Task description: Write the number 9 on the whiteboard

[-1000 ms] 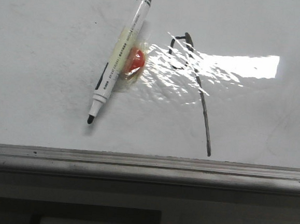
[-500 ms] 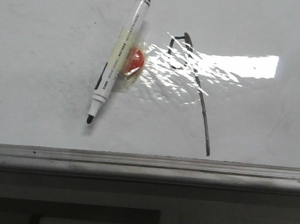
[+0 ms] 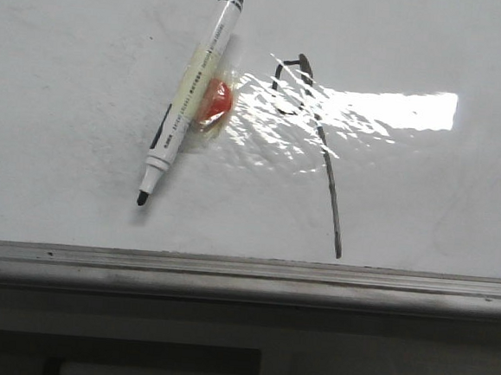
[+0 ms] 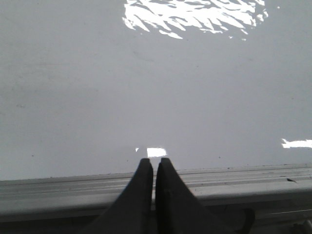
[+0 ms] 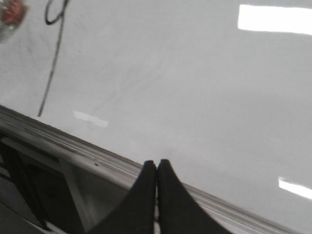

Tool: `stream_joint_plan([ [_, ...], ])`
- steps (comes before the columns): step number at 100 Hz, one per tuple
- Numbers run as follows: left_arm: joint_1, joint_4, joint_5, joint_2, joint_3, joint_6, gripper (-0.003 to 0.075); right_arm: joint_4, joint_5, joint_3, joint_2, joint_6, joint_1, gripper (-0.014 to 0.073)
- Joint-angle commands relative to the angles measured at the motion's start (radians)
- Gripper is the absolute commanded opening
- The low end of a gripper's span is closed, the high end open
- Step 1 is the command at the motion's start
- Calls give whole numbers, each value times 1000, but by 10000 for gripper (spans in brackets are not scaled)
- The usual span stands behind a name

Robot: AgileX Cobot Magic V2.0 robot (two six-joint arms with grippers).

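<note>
Marker point(image 3: 188, 100) and number 9 point(image 3: 311, 131) slightly leftward

Most of the whiteboard point(image 3: 81, 18) lies bare before me. A marker point(image 3: 186, 100) with a red blob point(image 3: 214, 100) sits upper left of centre, the number 9 point(image 3: 311, 131) just beside; the rail point(image 3: 243, 278) bars the bottom.

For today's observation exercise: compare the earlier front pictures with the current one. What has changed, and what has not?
The whole front view shifted slightly left and up, marker and number 9 together, so likely the camera moved. Nothing was gripped or released. The marker lies beside the 9 on the whiteboard as before.
</note>
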Motion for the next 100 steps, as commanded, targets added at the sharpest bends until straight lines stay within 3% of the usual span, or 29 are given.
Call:
stream_joint_plan([
  [1, 1, -11, -27, -26, 19, -12, -20, -13, -98, 21, -28, 18, -50, -62],
  [25, 1, -11, -27, -26, 19, -12, -20, -105, 123, 25, -223, 18, -143, -62],
  [43, 1, -11, -27, -26, 19, -12, -20, -105, 227, 25, -218, 18, -151, -62],
  [100, 1, -11, -27, -26, 19, -12, -20, -105, 229, 25, -221, 18, -151, -62],
])
